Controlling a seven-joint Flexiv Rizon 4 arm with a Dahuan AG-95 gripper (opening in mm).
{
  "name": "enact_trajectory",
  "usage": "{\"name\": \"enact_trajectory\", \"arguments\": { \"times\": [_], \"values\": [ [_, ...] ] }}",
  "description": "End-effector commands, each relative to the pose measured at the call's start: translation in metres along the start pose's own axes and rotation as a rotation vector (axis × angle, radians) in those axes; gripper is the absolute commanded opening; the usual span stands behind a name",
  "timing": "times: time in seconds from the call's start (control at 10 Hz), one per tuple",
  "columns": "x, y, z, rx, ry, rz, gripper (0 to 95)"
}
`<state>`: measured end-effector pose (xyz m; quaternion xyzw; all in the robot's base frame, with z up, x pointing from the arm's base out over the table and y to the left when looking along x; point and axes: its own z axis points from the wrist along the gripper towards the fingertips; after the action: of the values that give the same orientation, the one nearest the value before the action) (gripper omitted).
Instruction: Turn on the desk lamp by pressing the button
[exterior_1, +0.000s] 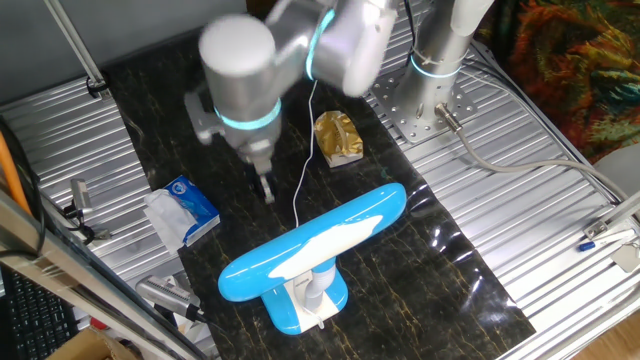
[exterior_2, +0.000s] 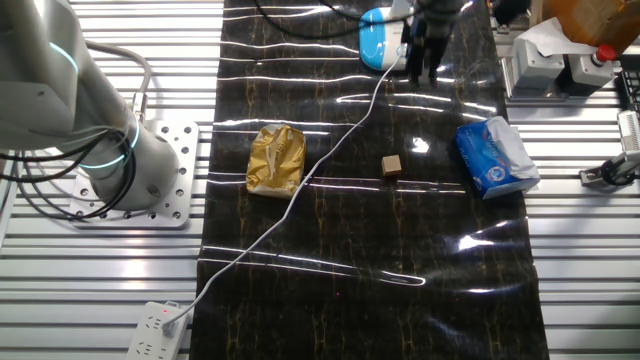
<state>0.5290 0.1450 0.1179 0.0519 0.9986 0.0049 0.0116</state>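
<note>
The big blue desk lamp (exterior_1: 315, 250) sits low in the middle of one fixed view. Behind it, the end effector (exterior_1: 267, 188) hangs over the dark table (exterior_1: 450, 270); it is too blurry to tell how its tips stand. A gold bag (exterior_1: 338, 137) lies farther back.

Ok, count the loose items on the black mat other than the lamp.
3: a gold foil packet near the arm's base, a small brown cube mid-mat, and a blue tissue packet at the mat's edge. The arm may hide others.
</note>
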Motion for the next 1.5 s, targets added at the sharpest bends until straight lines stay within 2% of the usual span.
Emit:
{"name": "enact_trajectory", "arguments": {
  "times": [0.1,0.2,0.3,0.4,0.9,1.3,1.5],
  "values": [
    [0.001,0.027,0.011,-0.003,-0.003,0.041,0.0],
    [0.002,0.034,0.014,-0.009,-0.004,0.051,0.0],
    [0.003,0.043,0.017,-0.032,-0.013,0.07,0.0],
    [0.004,0.05,0.019,-0.042,-0.011,0.076,0.0],
    [0.01,0.087,0.032,-0.029,-0.012,0.07,0.0],
    [0.003,0.106,0.045,-0.024,-0.019,0.051,0.0],
    [0.001,0.115,0.053,-0.035,-0.022,0.025,0.0]
  ]
}}
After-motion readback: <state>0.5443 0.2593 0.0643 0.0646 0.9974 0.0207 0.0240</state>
